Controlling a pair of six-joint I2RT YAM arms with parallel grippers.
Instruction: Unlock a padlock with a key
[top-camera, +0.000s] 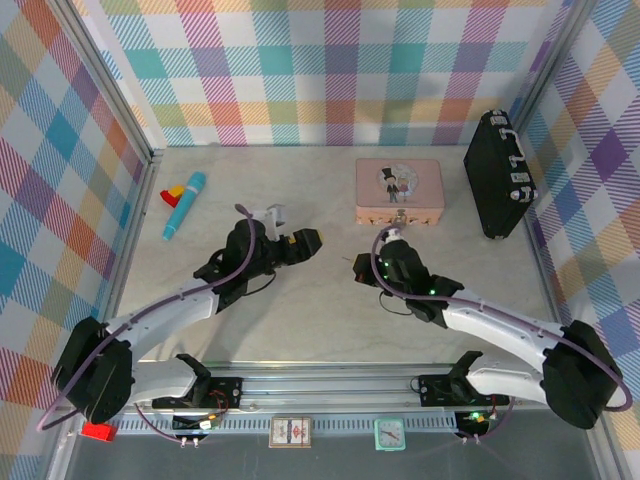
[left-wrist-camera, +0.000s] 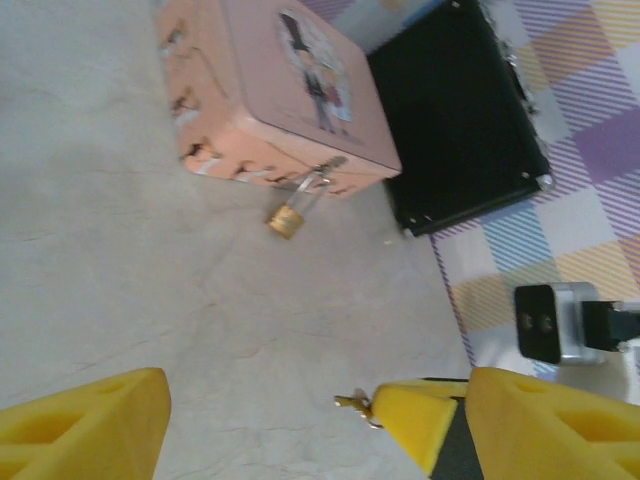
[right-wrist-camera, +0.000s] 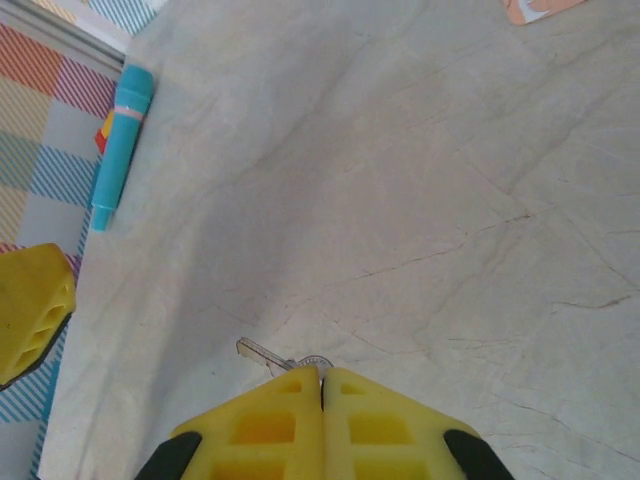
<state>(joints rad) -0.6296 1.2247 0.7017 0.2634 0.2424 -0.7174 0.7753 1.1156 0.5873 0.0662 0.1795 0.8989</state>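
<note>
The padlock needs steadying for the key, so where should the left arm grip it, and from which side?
Take the padlock by its brass body, jaws across its narrow sides, coming from above on the open table side. Its shackle is hooked through the pink tin's clasp, so the tin blocks the far side; the body's free end should probably stay uncovered for the key.

No text, label, brand or number is legible on anything here.

Brass padlock (left-wrist-camera: 286, 220) hooked on tin (left-wrist-camera: 260, 90); key (right-wrist-camera: 262, 352) pinched.
</note>
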